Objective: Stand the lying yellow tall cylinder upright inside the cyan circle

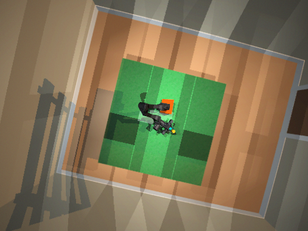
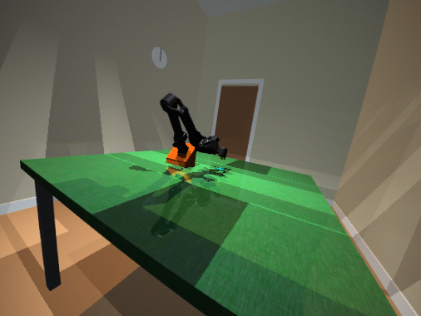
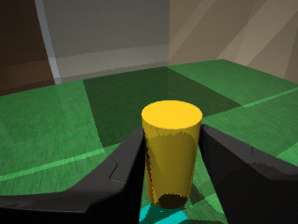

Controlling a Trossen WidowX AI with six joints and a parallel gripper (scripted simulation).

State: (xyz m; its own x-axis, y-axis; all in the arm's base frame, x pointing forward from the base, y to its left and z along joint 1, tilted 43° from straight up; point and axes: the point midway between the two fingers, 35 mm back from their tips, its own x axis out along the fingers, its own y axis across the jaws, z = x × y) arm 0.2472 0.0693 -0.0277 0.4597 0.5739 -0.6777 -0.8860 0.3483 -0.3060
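Observation:
The yellow tall cylinder (image 1: 173, 131) (image 3: 171, 162) is held about upright, its flat top showing in the wrist view. My gripper (image 3: 171, 132) (image 2: 223, 154) is shut on it, one dark finger on each side. In the exterior view the gripper is above the table, with a gap below it, and the cylinder is mostly hidden by the gripper. The cyan circle (image 1: 170, 129) (image 2: 220, 169) (image 3: 161, 215) lies flat on the table, partly hidden. In the wrist view it shows below the cylinder's lower end, toward the bottom edge.
The green table (image 1: 189, 100) (image 2: 283, 249) carries the arm's orange base (image 1: 171, 107) (image 2: 175, 160), near the cyan circle. The arm bends out from this base. Dark shadows and light bands cross the table top.

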